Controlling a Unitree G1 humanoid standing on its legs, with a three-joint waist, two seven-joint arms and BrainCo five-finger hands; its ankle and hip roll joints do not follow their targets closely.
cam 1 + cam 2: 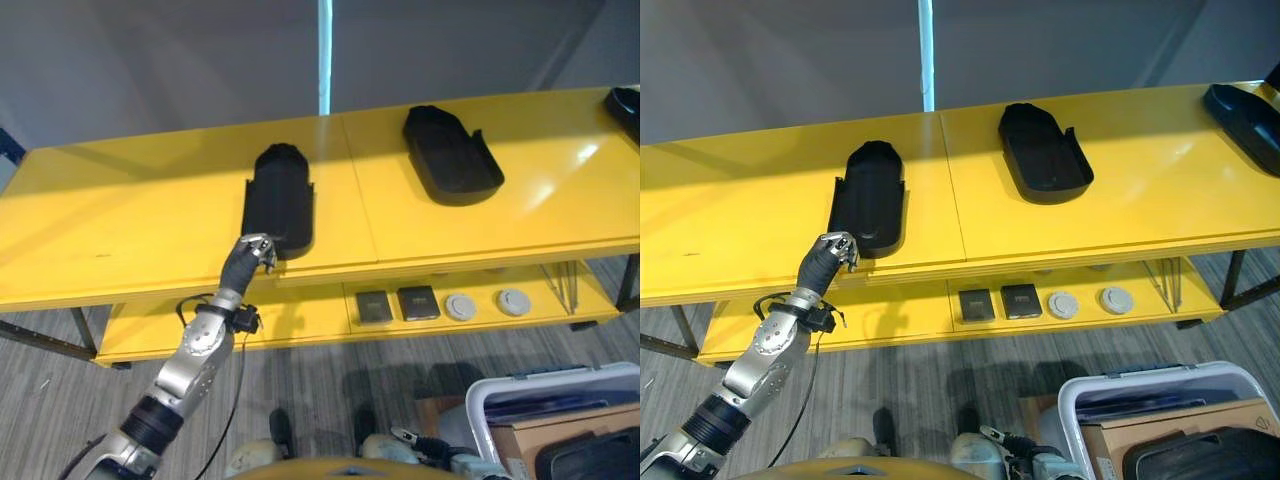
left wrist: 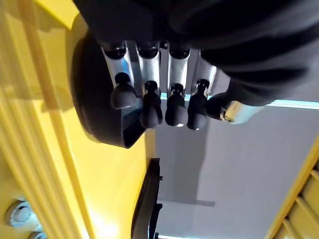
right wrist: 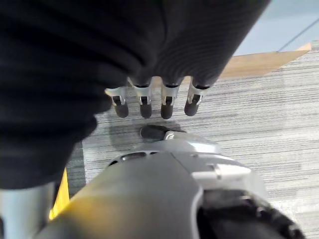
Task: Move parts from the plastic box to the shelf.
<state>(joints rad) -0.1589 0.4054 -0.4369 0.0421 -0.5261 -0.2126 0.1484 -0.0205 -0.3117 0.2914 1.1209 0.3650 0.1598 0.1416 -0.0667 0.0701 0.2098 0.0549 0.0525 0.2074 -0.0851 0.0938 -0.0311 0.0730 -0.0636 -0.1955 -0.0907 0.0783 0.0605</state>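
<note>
Grey striped carpet runs under a long yellow shelf [image 1: 150,240] that stands against a grey wall, with a lower yellow level beneath its top board. On the top board lie three black moulded parts. One black part [image 1: 279,197] sits left of the seam in the board, close to the front edge. A second black part [image 1: 450,155] lies to the right of the seam, further back and turned at a slight angle. A third black part [image 1: 1245,115] rests at the far right end of the board.

The left hand [image 1: 248,260] is raised to the front edge of the shelf, just at the near end of the first part. Its fingers [image 2: 149,107] are curled inward in a row, with the thumb [image 2: 227,108] beside them; they close on nothing, and whether they touch the part's rim I cannot tell.

On the lower level two dark square pieces [image 1: 397,304] lie side by side, with two pale round discs [image 1: 487,303] to their right.

At the lower right, on the floor, stands the plastic box [image 1: 1110,390], pale-rimmed, with more dark parts and a cardboard carton inside it.

The right hand [image 3: 149,102] hangs low over the carpet, its fingers bent down and holding nothing.
</note>
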